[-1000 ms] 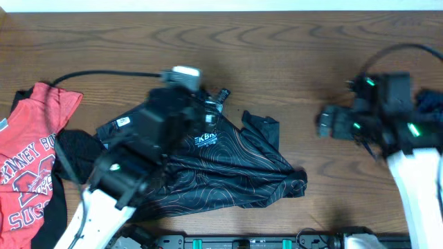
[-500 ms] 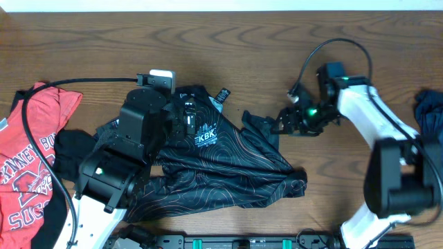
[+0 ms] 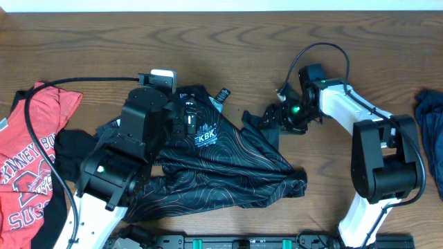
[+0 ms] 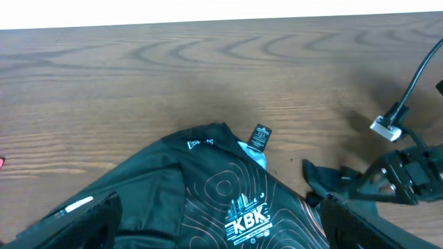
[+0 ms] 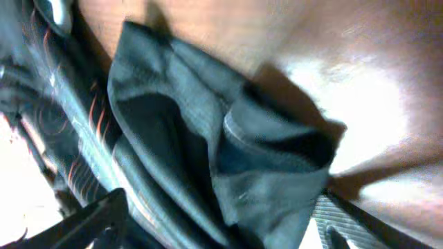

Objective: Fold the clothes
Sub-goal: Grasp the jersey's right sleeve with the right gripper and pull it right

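- Two other garments flanked the work: a red T-shirt (image 3: pixel 31 152) at the wooden table's (image 3: pixel 277 41) left edge and a dark blue piece (image 3: pixel 430 114) at its right edge.
- Your black jersey (image 3: pixel 228 169) lay crumpled mid-table, with its KBK logo (image 4: pixel 248 223) facing up and a hang tag (image 4: pixel 260 137) beside the collar.
- Your left gripper (image 3: pixel 190 119) hung over the collar area, fingers spread wide and holding nothing.
- Your right gripper (image 3: pixel 273 117) sat at the jersey's right sleeve (image 5: pixel 228 138), with its fingers apart on either side of the bunched cuff. You couldn't tell whether they pressed the cloth.
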Action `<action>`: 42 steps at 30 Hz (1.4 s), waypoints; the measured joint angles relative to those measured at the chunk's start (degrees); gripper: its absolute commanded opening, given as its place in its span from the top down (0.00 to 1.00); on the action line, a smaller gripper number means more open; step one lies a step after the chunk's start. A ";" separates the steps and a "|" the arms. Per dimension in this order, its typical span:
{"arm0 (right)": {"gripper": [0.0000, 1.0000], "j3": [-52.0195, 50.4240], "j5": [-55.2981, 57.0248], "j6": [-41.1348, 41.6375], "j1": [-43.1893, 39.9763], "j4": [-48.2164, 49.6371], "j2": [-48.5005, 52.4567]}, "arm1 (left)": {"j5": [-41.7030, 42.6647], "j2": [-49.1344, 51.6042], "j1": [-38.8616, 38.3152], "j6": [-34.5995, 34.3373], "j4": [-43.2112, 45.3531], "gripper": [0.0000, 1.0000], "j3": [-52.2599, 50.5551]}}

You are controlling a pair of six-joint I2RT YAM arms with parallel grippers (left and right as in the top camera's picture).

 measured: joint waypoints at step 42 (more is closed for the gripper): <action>0.99 21.31 13.46 3.17 -10.75 -13.68 -0.15 | 0.04 0.24 0.00 -0.11 -2.49 0.29 0.00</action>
